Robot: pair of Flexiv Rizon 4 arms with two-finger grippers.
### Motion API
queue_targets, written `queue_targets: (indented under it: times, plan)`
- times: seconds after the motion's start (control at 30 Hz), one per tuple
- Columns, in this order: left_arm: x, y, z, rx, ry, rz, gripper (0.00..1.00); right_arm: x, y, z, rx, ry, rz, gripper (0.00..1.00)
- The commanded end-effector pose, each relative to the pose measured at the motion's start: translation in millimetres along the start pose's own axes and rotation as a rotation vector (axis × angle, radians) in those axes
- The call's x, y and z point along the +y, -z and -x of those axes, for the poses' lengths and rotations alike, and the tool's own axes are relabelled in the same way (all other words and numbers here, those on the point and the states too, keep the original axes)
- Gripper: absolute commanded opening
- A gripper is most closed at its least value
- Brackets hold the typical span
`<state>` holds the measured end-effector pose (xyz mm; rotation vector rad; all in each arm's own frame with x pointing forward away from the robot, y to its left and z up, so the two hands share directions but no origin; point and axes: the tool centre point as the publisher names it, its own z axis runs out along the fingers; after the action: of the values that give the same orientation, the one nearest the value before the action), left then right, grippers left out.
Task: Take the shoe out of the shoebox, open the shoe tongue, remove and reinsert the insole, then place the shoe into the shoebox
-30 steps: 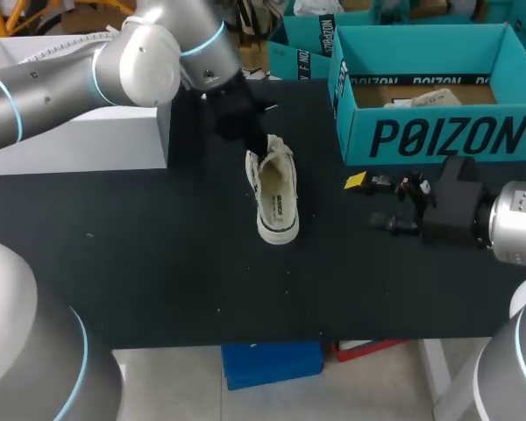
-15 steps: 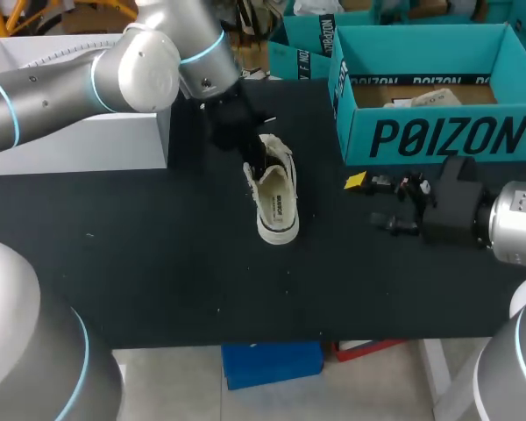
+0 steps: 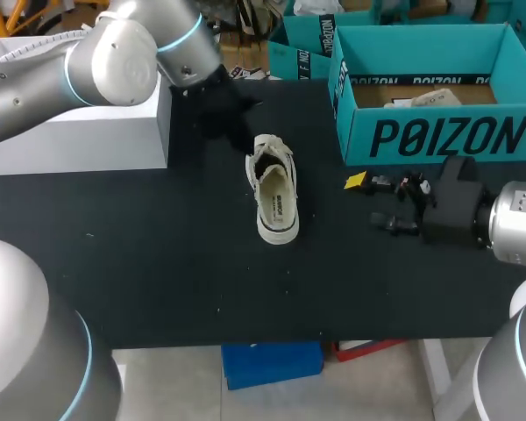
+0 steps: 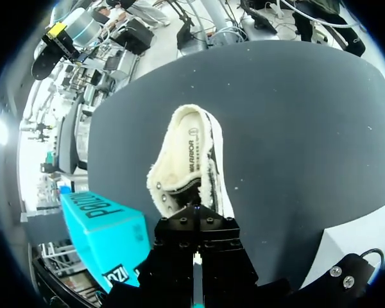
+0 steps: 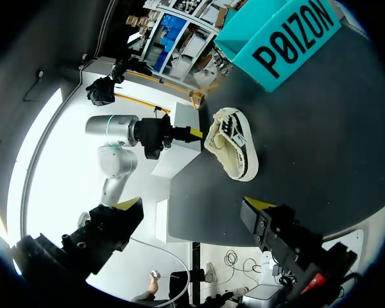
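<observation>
A white canvas shoe [image 3: 274, 193] stands on its sole mid-table, heel toward the front edge, its printed insole showing in the opening. My left gripper [image 3: 238, 133] hangs just behind and left of the toe end, shut and holding nothing. In the left wrist view the shoe [image 4: 189, 151] lies right ahead of the closed gripper [image 4: 196, 213], apart from it. The teal shoebox [image 3: 431, 132] stands open at the back right. My right gripper [image 3: 374, 197] hangs in front of the box, right of the shoe, open and empty. In its own view the open gripper [image 5: 192, 215] faces the shoe [image 5: 234, 147].
A white box [image 3: 88, 132] sits at the back left, close beside my left arm. A second teal box [image 3: 300, 53] stands behind the shoebox. The black tabletop [image 3: 158, 272] stretches bare in front of the shoe.
My left gripper has drawn back and to the left, away from the shoe's tongue. The shoe's tongue end has settled slightly. The right arm has kept still.
</observation>
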<state>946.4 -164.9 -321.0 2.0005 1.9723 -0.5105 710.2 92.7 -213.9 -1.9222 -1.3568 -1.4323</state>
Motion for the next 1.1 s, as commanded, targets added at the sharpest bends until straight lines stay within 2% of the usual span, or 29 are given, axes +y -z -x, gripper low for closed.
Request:
queue_targets:
  times: [0.03, 0.37, 0.67, 0.83, 1.1]
  plan:
    - [5.6, -14.8, 9.6, -0.004, -0.008, -0.009, 0.0, 0.1, -0.2, -0.2, -0.001, 0.0, 0.0, 1.0]
    - [0.8, -45.3, 23.0, -0.003, -0.029, -0.066, 0.0, 0.1, -0.2, -0.2, -0.001, 0.0, 0.0, 1.0]
    - [-10.4, -60.6, 15.9, 0.014, -0.026, -0.103, 0.0, 0.1, -0.2, -0.2, -0.001, 0.0, 0.0, 1.0]
    - [-17.1, -41.5, 10.8, 0.015, -0.031, -0.09, 0.0, 0.1, -0.2, -0.2, -0.001, 0.0, 0.0, 1.0]
    - [-20.9, 9.7, 1.2, 0.008, -0.038, -0.019, 0.0, 0.1, -0.2, -0.2, -0.001, 0.0, 0.0, 1.0]
